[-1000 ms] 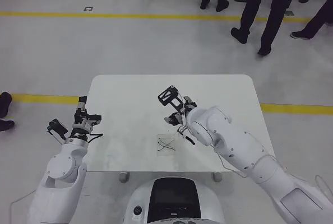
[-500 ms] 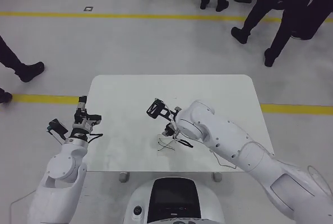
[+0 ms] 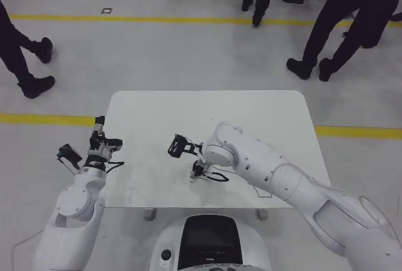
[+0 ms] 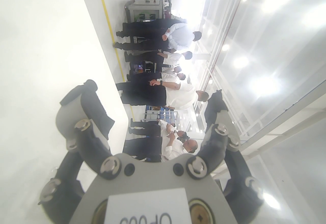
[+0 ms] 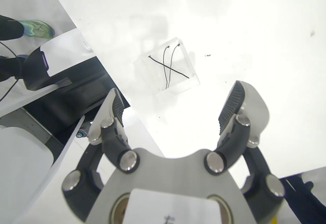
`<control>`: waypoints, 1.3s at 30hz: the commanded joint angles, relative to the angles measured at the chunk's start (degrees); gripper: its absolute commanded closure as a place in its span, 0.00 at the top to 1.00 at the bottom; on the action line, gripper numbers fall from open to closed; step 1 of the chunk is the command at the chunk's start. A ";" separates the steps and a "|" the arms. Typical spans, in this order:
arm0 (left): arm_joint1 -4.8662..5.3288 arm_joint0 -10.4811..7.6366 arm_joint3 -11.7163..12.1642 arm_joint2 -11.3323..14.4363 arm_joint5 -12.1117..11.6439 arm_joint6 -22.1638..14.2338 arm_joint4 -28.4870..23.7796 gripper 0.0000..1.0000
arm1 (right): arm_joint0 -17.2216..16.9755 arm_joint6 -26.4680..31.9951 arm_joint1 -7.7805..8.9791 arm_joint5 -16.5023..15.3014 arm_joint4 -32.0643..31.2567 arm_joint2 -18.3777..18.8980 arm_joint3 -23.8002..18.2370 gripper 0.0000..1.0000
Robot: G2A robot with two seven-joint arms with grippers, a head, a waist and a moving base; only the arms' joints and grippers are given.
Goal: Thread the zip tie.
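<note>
Your right pincer [image 5: 178, 101] hangs over the surface [image 5: 242, 6], jaws spread wide, gripping nothing and touching nothing. Near it sits a clear tray [image 5: 191, 64], close to the surface's near edge. In it lie three thin black ties [image 5: 168, 67]: one straight, with two curved ones crossing it. None looks threaded, and none is lifted.

By the look of it, the step in hand is the approach for the first pick, and the threading itself is not yet begun. The next move calls for you to bring the right pincer down over a single strand, narrow the jaws well and nip that tie alone. The three overlap, so a broad grab would likely drag the others along. The ties lie flat on the tray floor, so they may slip from the pads.

Your left pincer [image 4: 151, 92] is likewise released and empty. It is held out past the surface's left edge, well apart from the tray. You will probably need it to steady the tie's head once one is lifted.
</note>
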 commanded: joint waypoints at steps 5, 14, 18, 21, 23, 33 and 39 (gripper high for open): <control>0.00 0.00 0.00 0.00 0.00 0.00 0.00 1.00 | 0.63 -0.15 -0.53 0.06 -0.25 -0.59 1.54 1.00; 0.00 0.00 0.00 0.00 0.00 0.00 0.00 1.00 | 0.11 -0.87 -1.81 -0.18 -0.86 -1.99 5.19 1.00; 0.00 0.00 0.00 0.00 0.00 0.00 0.00 1.00 | 0.59 -1.08 -2.69 -1.08 -0.75 -2.82 7.04 1.00; 0.00 0.00 0.00 0.00 0.00 0.00 0.00 1.00 | 0.59 -1.08 -2.69 -1.08 -0.75 -2.82 7.04 1.00; 0.00 0.00 0.00 0.00 0.00 0.00 0.00 1.00 | 0.59 -1.08 -2.69 -1.08 -0.75 -2.82 7.04 1.00; 0.00 0.00 0.00 0.00 0.00 0.00 0.00 1.00 | -0.41 -2.76 -2.69 -3.04 -0.32 -2.38 6.62 1.00; 0.00 0.00 0.00 0.00 0.00 0.00 0.00 1.00 | -1.06 -4.46 -2.57 -3.21 -0.81 -2.17 6.39 1.00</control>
